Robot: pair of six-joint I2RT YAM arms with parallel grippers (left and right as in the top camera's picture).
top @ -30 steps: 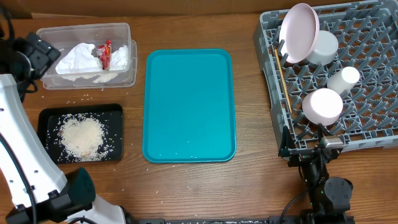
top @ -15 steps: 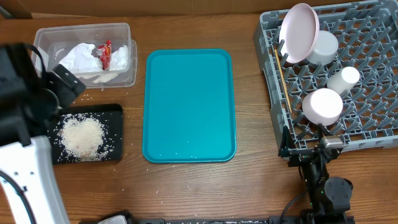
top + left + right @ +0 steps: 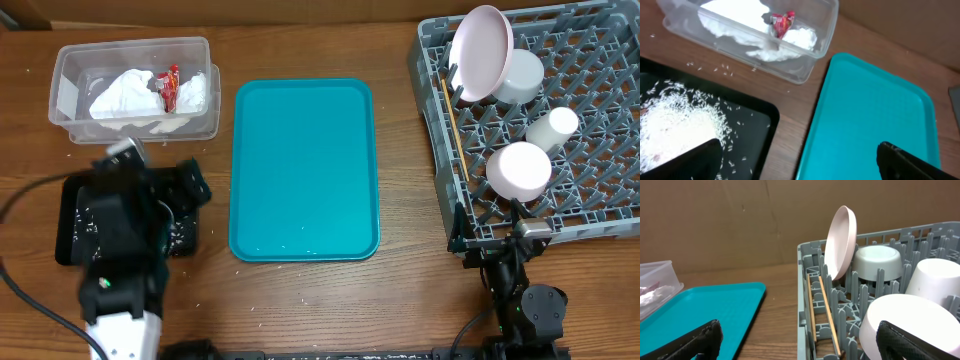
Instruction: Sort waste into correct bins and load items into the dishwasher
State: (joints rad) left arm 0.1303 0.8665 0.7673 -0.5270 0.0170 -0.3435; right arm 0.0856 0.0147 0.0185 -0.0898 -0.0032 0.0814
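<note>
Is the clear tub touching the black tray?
Apart. Left wrist view shows a strip of wooden table between the clear tub and the black tray.

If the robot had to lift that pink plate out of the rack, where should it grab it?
Probably the upper rim of the pink plate, coming straight down from above. It stands on edge in the grey rack, so only its top rim is free and thin enough to pinch; a bowl crowds one face.

Black left arm [image 3: 125,225], white lower link [image 3: 122,335], green light [image 3: 101,283], thin black cable [image 3: 30,192], black end effector fingers [image 3: 912,162]
</note>
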